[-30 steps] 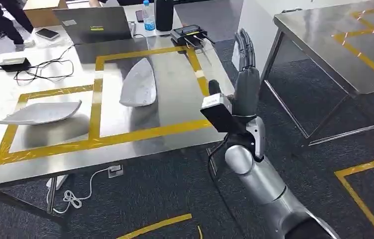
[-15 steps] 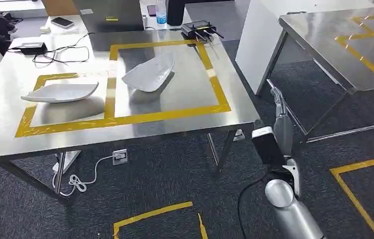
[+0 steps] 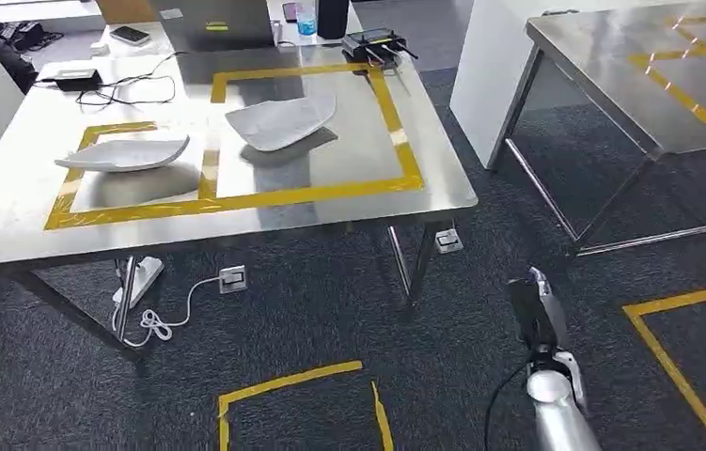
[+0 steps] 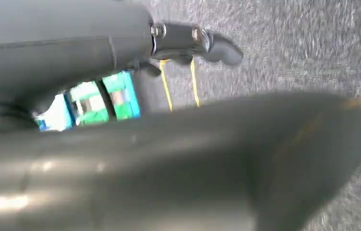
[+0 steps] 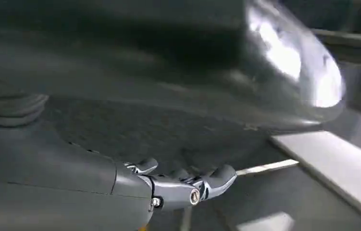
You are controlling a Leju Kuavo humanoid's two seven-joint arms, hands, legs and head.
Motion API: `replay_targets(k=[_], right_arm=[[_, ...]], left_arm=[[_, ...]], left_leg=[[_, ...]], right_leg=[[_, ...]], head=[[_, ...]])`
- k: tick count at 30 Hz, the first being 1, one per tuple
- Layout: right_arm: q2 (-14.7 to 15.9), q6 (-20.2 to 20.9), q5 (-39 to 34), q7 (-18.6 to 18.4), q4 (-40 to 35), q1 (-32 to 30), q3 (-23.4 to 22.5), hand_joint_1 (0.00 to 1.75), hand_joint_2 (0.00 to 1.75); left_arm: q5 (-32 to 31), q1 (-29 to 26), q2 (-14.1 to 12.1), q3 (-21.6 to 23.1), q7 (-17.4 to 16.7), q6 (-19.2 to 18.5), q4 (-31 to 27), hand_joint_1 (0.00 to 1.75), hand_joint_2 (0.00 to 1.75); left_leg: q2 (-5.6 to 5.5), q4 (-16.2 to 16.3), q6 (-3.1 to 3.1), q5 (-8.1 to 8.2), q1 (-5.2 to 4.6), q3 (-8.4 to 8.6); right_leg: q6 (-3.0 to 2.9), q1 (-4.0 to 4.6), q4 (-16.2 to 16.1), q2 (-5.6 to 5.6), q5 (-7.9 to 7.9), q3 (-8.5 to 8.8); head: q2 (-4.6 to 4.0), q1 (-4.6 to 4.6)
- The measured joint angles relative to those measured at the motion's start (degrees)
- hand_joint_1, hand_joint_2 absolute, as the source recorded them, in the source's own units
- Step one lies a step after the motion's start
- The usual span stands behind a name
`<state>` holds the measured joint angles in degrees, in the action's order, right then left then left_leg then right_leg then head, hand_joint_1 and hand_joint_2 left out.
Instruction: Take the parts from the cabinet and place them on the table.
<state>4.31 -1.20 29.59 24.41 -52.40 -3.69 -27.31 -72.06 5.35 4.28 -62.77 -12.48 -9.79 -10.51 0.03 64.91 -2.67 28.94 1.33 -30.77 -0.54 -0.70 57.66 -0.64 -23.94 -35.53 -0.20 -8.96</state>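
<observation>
Head view: two white parts lie on the steel table (image 3: 443,178) in the upper left of the frame, one part (image 3: 123,153) inside the left square of yellow tape (image 3: 316,194), the other part (image 3: 280,121) inside the larger square beside it. The right arm (image 3: 556,413) hangs low at the lower right over dark carpet (image 3: 330,319), its hand hidden behind the wrist camera box — whether it grips anything cannot be told here. A laptop (image 3: 212,19), a phone (image 3: 130,35), a bottle (image 3: 307,17) and cables crowd the table's far edge; a second taped steel table (image 3: 650,85) stands at the upper right. No cabinet appears, so the robot seems to be between deliveries, and the next move likely calls for turning back toward the cabinet for another part.

Left wrist view: the left hand (image 4: 168,144) hangs above grey carpet, apparently empty, though blur leaves its state unclear.

Right wrist view: the right hand (image 5: 183,185) shows open fingers (image 5: 219,175) gripping nothing — steel surfaces and floor beyond.
</observation>
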Motion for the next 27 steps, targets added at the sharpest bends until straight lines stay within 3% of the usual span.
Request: replay_targets(k=[1,2,3,6,7,8,9,10,11,12,13,15,16,17,18,20,21,22,23,25,26,27], right_arm=[[0.07,-0.31,0.46,-0.09,5.10,1.10,-1.17,0.00,0.00],[0.15,-0.70,0.70,-0.31,10.37,1.90,-2.18,0.00,0.00],[0.09,-0.53,1.05,-1.43,14.76,2.52,-2.79,0.00,0.00],[-0.20,1.77,1.16,-7.33,25.75,3.23,-4.29,0.00,0.00],[-0.41,2.62,1.49,-9.41,28.87,3.17,-4.57,0.00,0.00],[-0.64,2.93,1.58,-10.01,30.47,3.15,-4.73,0.00,0.00],[-0.90,3.12,1.62,-10.42,32.63,3.28,-4.99,0.00,0.00],[-1.01,3.19,1.66,-10.58,33.88,3.36,-5.21,0.00,0.00],[-1.07,3.28,1.73,-10.71,34.92,3.39,-5.28,0.00,0.00],[-1.12,3.37,1.80,-10.82,35.95,3.42,-5.28,0.00,0.00],[-1.16,3.43,1.80,-10.95,36.90,3.51,-5.28,0.00,0.00],[-1.18,4.11,1.77,-12.09,37.91,3.80,-5.30,0.00,0.00],[-1.16,5.26,1.51,-14.28,38.37,4.02,-5.40,0.00,0.00],[-1.18,6.67,1.07,-17.63,38.79,4.33,-5.82,0.00,0.00],[-1.47,7.81,0.83,-22.82,39.49,4.46,-6.39,0.00,0.00],[-2.17,8.17,2.48,-33.44,40.47,4.61,-7.05,0.00,0.00],[-2.67,7.78,3.42,-36.16,40.71,4.55,-7.05,0.00,0.00],[-3.54,7.21,3.72,-36.90,40.91,4.66,-7.05,0.00,0.00],[-4.02,6.86,3.50,-35.92,40.91,4.70,-7.07,0.00,0.00],[-5.23,6.51,3.26,-33.85,41.02,4.77,-7.13,0.00,0.00],[-5.68,6.47,3.22,-33.33,41.10,4.83,-7.13,0.00,0.00],[-6.12,6.40,3.39,-32.44,41.21,4.88,-7.13,0.00,0.00]], left_arm=[[-0.02,0.02,0.22,0.00,0.18,0.00,0.04,0.00,0.00],[-0.02,-0.07,0.39,0.00,0.29,0.00,-0.02,0.00,0.00],[-0.02,-0.19,0.42,0.00,0.33,0.00,0.00,0.00,0.00],[-0.02,-0.37,0.37,0.00,0.77,0.00,0.02,0.00,0.00],[-0.02,-0.29,0.33,0.00,0.85,0.00,0.00,0.00,0.00],[-0.02,-0.32,0.24,0.00,0.83,0.00,-0.02,0.00,0.00],[-0.04,-0.37,0.09,0.00,0.85,0.00,-0.02,0.00,0.00],[-0.02,-0.38,0.07,0.00,0.85,0.00,-0.02,0.00,0.00],[-0.04,-0.39,0.04,0.00,0.87,0.00,0.00,0.00,0.00],[-0.02,-0.41,0.02,0.00,0.87,0.00,0.00,0.00,0.00],[-0.02,-0.41,0.02,0.00,0.87,0.00,0.00,0.00,0.00],[-0.02,-0.35,0.02,0.00,0.92,0.00,0.00,0.00,0.00],[-0.02,-0.30,0.02,0.00,1.14,0.00,0.00,0.00,0.00],[-0.04,-0.28,0.07,0.00,1.36,0.00,0.02,0.00,0.00],[-0.09,-0.25,0.00,0.00,1.47,0.00,0.02,0.00,0.00],[-0.42,-0.26,-0.07,0.00,1.51,0.00,0.04,0.00,0.00],[-0.46,-0.37,-0.20,0.00,1.40,0.00,0.04,0.00,0.00],[-0.48,-0.34,-0.26,0.00,1.29,0.00,0.09,0.00,0.00],[-0.59,-0.33,-0.24,0.02,1.05,0.00,0.13,0.00,0.00],[-0.79,-0.21,-0.35,0.02,0.77,0.00,0.15,0.00,0.00],[-0.90,-0.19,-0.39,0.02,0.70,0.00,0.15,0.00,0.00],[-1.07,-0.20,-0.39,0.02,0.61,0.00,0.15,0.00,0.00]], left_leg=[[-0.36,-4.29,-0.96,2.69,-0.06,2.49],[-1.01,-5.67,0.30,2.82,-0.31,3.38],[-0.81,-5.78,0.82,2.87,-0.30,2.17],[-0.43,-5.69,3.26,1.77,-0.54,1.24],[-0.34,-5.67,3.90,1.15,-0.64,0.57],[-0.28,-5.67,4.15,0.71,-0.74,0.17],[-0.14,-5.63,4.29,0.03,-0.94,-0.55],[-0.03,-5.57,4.35,-0.54,-1.17,-1.39],[0.02,-5.48,4.44,-1.07,-1.38,-2.17],[0.10,-5.39,4.48,-1.57,-1.56,-2.91],[0.18,-5.33,4.48,-2.01,-1.70,-3.55],[0.20,-5.28,4.33,-2.74,-1.85,-4.29],[0.27,-5.29,4.21,-3.09,-1.79,-4.46],[0.34,-5.30,3.73,-3.51,-1.90,-4.69],[0.36,-5.62,3.29,-4.05,-1.57,-4.63],[0.27,-6.06,2.64,-5.02,-1.24,-4.71],[0.19,-6.19,2.21,-5.32,-1.71,-4.82],[0.08,-5.50,1.94,-3.78,-1.50,-5.46],[-0.02,-3.16,1.69,-0.59,-1.42,-6.26],[-0.01,4.51,0.96,5.31,-1.05,-7.98],[0.00,8.30,0.61,6.76,-0.95,-8.44],[0.00,9.95,0.36,6.28,-0.83,-8.14]], right_leg=[[0.43,0.28,0.54,-0.12,0.25,-0.75],[0.83,0.28,1.01,-0.08,0.58,-1.26],[1.05,0.58,1.11,-0.08,0.97,-1.26],[1.98,0.09,0.85,-0.02,1.84,-1.72],[2.19,0.03,2.54,0.09,-1.37,-2.48],[2.20,-0.05,5.25,0.11,-4.59,-3.36],[2.20,0.04,10.30,0.21,-8.64,-4.84],[2.14,0.08,14.62,0.22,-11.04,-5.84],[1.99,0.12,17.81,0.23,-11.97,-6.16],[1.74,0.20,18.65,0.25,-11.38,-5.35],[1.41,0.36,16.57,0.26,-9.63,-3.05],[0.56,0.76,7.23,0.34,-6.37,3.92],[-0.18,1.14,2.09,0.39,-6.88,7.09],[-0.42,1.44,-0.52,0.39,-7.69,8.30],[-0.23,1.70,-0.19,0.38,-6.93,8.08],[-0.88,2.06,-0.57,0.44,-6.39,7.81],[-1.34,1.42,-1.61,0.34,-5.39,7.28],[-1.50,1.25,-1.89,0.00,-4.64,7.11],[-2.13,1.12,-1.96,0.17,-4.05,6.39],[-2.01,1.10,-1.69,0.18,-3.01,4.85],[-1.93,1.10,-1.48,0.07,-2.47,4.03],[-1.81,1.02,-1.20,-0.05,-2.02,3.24]], head=[[0.00,0.15],[0.00,0.00],[0.00,-0.37],[0.00,-0.24],[0.00,-0.30],[0.00,-0.35],[0.00,-0.39],[0.00,-0.39],[0.00,-0.35],[0.00,-0.42],[0.00,-0.41],[0.00,-0.70],[0.00,-1.03],[0.00,-0.98],[0.00,-1.18],[0.00,-1.84],[0.00,-1.84],[0.00,-1.68],[0.00,-1.53],[0.00,-1.25],[0.00,-1.22],[0.00,-1.20]])
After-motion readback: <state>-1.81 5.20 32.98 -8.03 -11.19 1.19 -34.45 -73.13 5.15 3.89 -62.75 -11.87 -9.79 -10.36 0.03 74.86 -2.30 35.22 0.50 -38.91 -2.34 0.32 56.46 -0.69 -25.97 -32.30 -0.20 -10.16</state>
